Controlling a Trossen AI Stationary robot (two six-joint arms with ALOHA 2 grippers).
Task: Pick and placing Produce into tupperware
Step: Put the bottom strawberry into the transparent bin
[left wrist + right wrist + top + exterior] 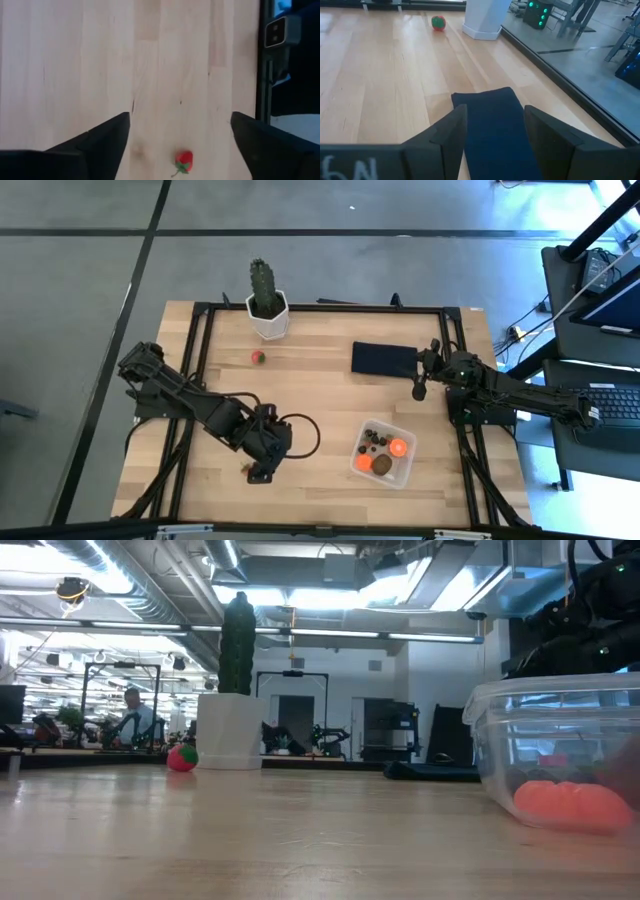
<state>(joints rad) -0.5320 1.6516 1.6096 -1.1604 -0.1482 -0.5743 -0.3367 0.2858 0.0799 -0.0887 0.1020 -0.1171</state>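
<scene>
Wooden table [320, 400] seen from above, grey floor around it. Left gripper [262, 470] is raised near the front edge, left of centre; right gripper [420, 388] hangs at the end of the black pad [383, 359]. Clear tub [385, 453] stands front right, already holding an orange ball [399, 447], a brown oval [382, 465] and small dark berries [372, 435]. One red-and-green piece of fruit [258, 358] lies loose near the cactus pot [268, 315], well apart from both grippers.

Low view: workshop room behind, a person far off at left. Loose fruit [181, 758] sits just beside the white pot [228, 730]; tub wall [560, 755] fills the right side with an orange piece [570, 805] inside.

Left wrist view: fingers [102, 140] spread wide over bare wood, a small strawberry [183, 161] lying between them at the table, not gripped.

Right wrist view: fingers [445, 135] spread apart over the dark pad [492, 125], holding nothing; loose fruit [438, 22] and pot [485, 20] far ahead.

Handling guess: the strawberry looks tiny, light and smooth, likely to roll or squirt out; pinch across its widest middle, low to the table, gently. The tub is light too and may slide if bumped.
</scene>
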